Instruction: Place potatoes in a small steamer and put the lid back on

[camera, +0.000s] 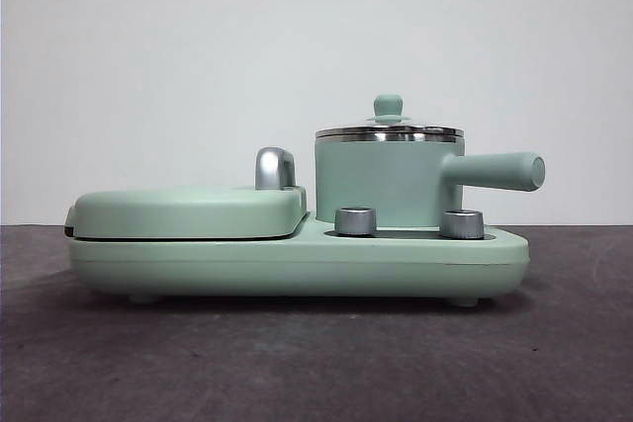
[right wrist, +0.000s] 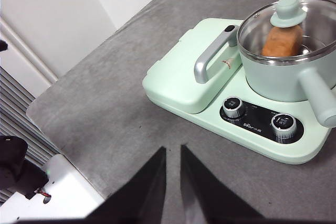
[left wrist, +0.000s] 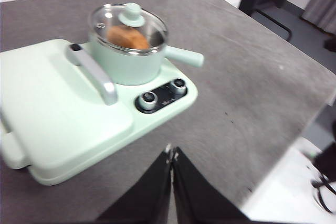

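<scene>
1. Front view — small steamer (camera: 388,183) stands on the mint cooker base (camera: 297,262), lid (camera: 389,130) seated on its rim; glass, likely fragile and slippery, best taken by the knob. Dark desk (camera: 316,363), white wall (camera: 316,66).
2. Left wrist view — potato (left wrist: 127,37) inside; left gripper (left wrist: 171,153) closed, empty, well apart.
3. Right wrist view — right gripper (right wrist: 172,153) slightly parted, empty; griddle handle (right wrist: 210,56) beside the pot.

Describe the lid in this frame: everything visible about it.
The lid is a round clear-glass disc with a shiny steel rim and a small mint-green knob at its centre. It sits flat and closed on the small steamer, rim on rim. Through the glass the orange-brown potato shows inside. Neither gripper touches it.
</scene>
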Controlling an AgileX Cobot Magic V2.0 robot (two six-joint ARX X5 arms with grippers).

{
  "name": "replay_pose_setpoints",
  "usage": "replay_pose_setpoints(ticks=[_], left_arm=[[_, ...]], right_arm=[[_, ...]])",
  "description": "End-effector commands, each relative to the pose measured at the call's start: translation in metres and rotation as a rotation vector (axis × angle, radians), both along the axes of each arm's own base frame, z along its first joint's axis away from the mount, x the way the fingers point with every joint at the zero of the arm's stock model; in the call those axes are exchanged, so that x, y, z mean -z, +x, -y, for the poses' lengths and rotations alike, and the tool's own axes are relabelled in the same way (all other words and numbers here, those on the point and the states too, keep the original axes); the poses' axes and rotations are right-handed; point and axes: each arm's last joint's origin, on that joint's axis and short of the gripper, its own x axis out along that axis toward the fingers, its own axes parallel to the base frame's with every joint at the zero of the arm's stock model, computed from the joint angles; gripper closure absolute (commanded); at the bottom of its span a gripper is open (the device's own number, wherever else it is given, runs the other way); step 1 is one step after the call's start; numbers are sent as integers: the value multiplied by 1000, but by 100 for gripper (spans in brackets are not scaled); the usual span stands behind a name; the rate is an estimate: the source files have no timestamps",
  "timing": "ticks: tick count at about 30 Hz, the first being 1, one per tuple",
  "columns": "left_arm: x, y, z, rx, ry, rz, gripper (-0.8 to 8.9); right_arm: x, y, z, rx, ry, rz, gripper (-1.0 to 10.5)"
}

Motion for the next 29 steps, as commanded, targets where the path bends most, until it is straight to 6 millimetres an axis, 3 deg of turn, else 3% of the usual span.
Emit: replay_pose_setpoints(ticks=[1, 6, 17, 23, 29], left_arm=[[4, 3, -5, -74, -10, 7, 808], [43, 19, -17, -304, -39, 101, 808], [165, 32, -42, -617, -80, 284, 808], [198, 35, -45, -672, -56, 240, 808], [216, 37, -47, -726, -26, 202, 808]], right_arm=[[-3, 0, 0, -6, 9, 11, 907], [-3, 0, 0, -6, 9, 11, 907], [-3, 0, 0, -6, 9, 11, 907], [-3, 0, 0, -6, 9, 11, 907], [-3, 0, 0, -6, 9, 11, 907]])
